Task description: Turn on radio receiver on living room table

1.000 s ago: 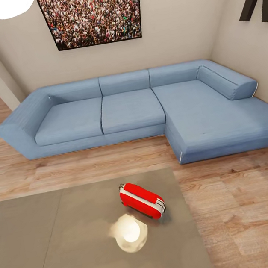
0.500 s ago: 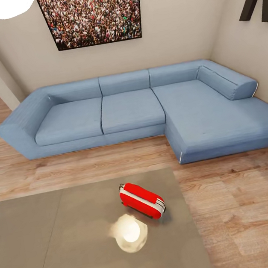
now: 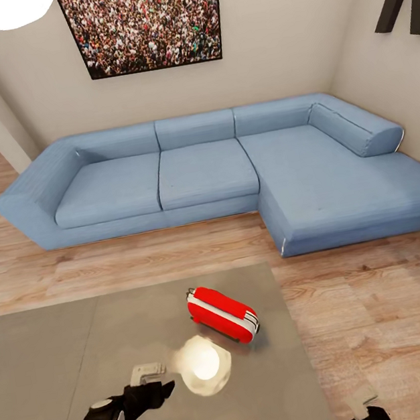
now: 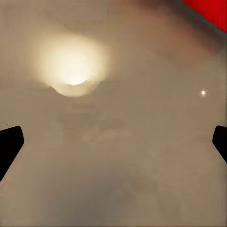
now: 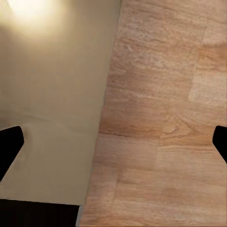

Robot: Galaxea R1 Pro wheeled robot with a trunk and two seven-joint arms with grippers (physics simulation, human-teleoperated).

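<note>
The red radio receiver (image 3: pixel 223 314), with its white middle band, lies tilted on the glossy grey table (image 3: pixel 63 355), near the table's right side. My left gripper (image 3: pixel 157 380) hovers over the tabletop in front of and left of the radio, with a gap between them. In the left wrist view that gripper (image 4: pixel 113 144) is open, its dark fingertips (image 4: pixel 9 146) far apart, and a red corner of the radio (image 4: pixel 212 10) shows beyond it. My right gripper (image 3: pixel 364 411) sits low at the table's right edge. It stands open (image 5: pixel 113 144) over the table edge (image 5: pixel 52 94) and floor.
A bright lamp reflection (image 3: pixel 204 365) glares on the tabletop between my left gripper and the radio. A blue L-shaped sofa (image 3: pixel 204 170) stands behind the table under a framed crowd picture (image 3: pixel 146 20). Light wood floor (image 3: pixel 390 317) runs along the table's right side.
Both arms have come up into the head view: the left gripper now hangs over the table near the glare, the right one at the bottom edge. The radio has not moved.
</note>
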